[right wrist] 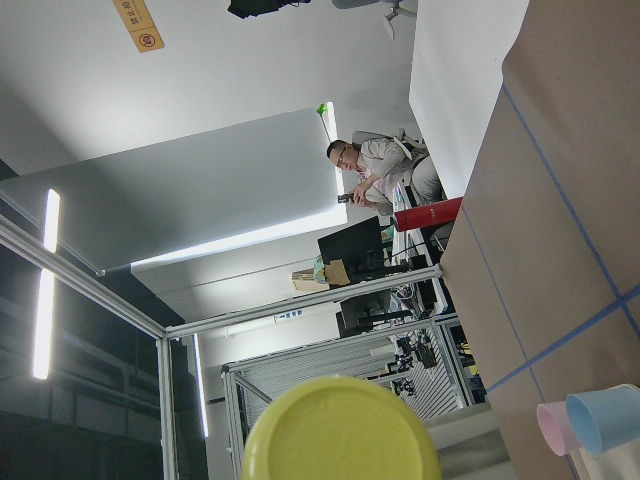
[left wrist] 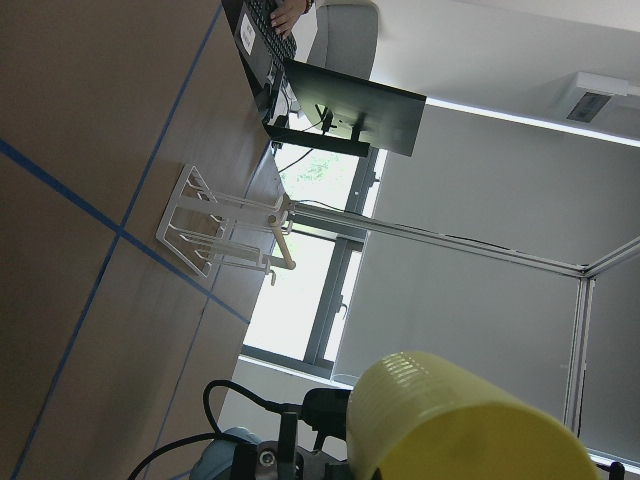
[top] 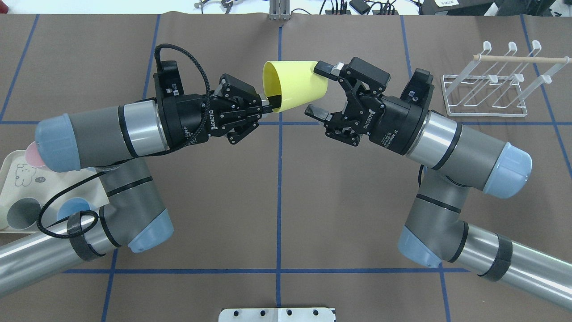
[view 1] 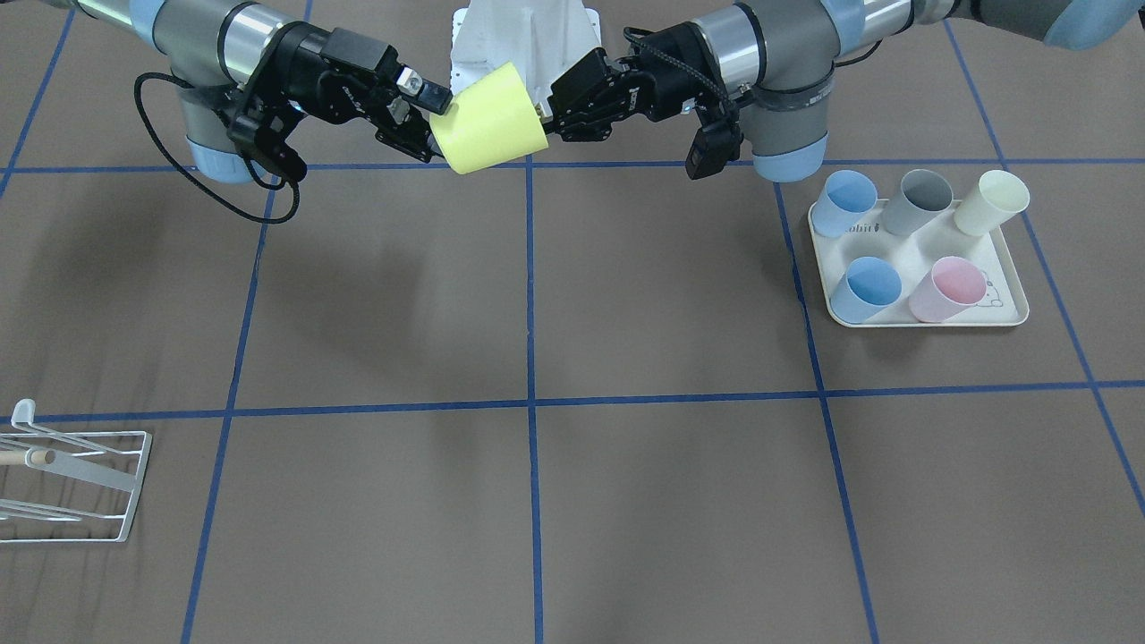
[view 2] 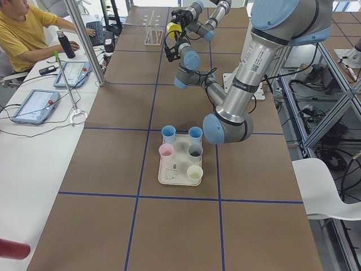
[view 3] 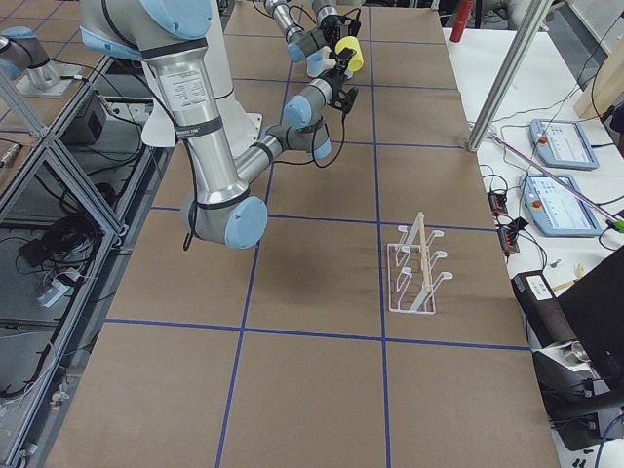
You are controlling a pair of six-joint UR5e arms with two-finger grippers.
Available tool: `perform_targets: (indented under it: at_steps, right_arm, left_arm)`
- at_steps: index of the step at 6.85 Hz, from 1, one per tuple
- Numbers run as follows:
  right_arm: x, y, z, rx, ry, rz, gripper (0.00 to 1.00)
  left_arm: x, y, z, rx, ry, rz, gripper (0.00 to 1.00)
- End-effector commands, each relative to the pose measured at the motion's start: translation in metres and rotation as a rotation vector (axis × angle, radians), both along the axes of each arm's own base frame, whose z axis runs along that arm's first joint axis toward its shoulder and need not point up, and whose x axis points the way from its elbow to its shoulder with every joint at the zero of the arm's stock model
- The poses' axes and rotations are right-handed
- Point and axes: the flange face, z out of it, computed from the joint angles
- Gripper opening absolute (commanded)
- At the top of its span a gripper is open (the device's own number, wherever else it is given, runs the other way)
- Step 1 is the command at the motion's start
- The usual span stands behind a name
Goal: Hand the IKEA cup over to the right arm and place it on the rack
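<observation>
1. Above the middle of the table (view 1: 671, 286), on the robot's side, the yellow cup (top: 295, 87) hangs on its side between both arms. Its mouth faces the left arm and its base faces the right arm.
2. Left gripper (top: 264, 106): closed on the cup's rim, one finger inside the mouth and one outside. It alone carries the cup.
3. Right gripper (top: 318, 89): spread wide and gripping nothing, its fingers straddling the cup's base end. The upper finger looks at or very near the wall; the lower finger is clearly off it.
4. Rack (top: 487, 87): on the table at the robot's right, well apart from the cup.
5. Tray (view 1: 1002, 268): on the robot's left with five other cups, not involved.
6. Step, as judged: the hand-over. The receiving side is lined up but not clamped, and placing has not begun.
7. The next move calls for the right gripper to close firmly on the base end before the left one lets go. In the wrong order the cup drops.
8. Risk: the cup tapers toward its base, so a squeeze could slip off the narrow end. A deeper reach looks safer.
9. The left finger then has to back straight out of the mouth without dragging the rim.
10. After that the right arm carries the cup to the rack and sets its mouth over a prong.
</observation>
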Motion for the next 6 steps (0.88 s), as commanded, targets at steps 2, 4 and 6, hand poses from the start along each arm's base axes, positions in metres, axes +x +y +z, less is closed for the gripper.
perform_targets:
  at_steps: [2, 4, 6]
  right_arm:
    - [-0.0022, -0.0007, -0.0023, -0.001, -0.003, 0.002, 0.99]
    - [-0.0028, -0.0018, -0.0020, -0.005, -0.004, 0.007, 0.99]
    - [-0.0022, -0.0025, -0.0020, -0.010, -0.007, 0.014, 0.99]
  left_arm:
    - [0.0021, 0.0004, 0.0004, -0.001, -0.001, 0.003, 0.00]
    - [0.0009, 0.0014, 0.0002, 0.003, 0.003, 0.004, 0.00]
    - [0.0002, 0.0018, -0.0012, 0.005, 0.006, 0.004, 0.00]
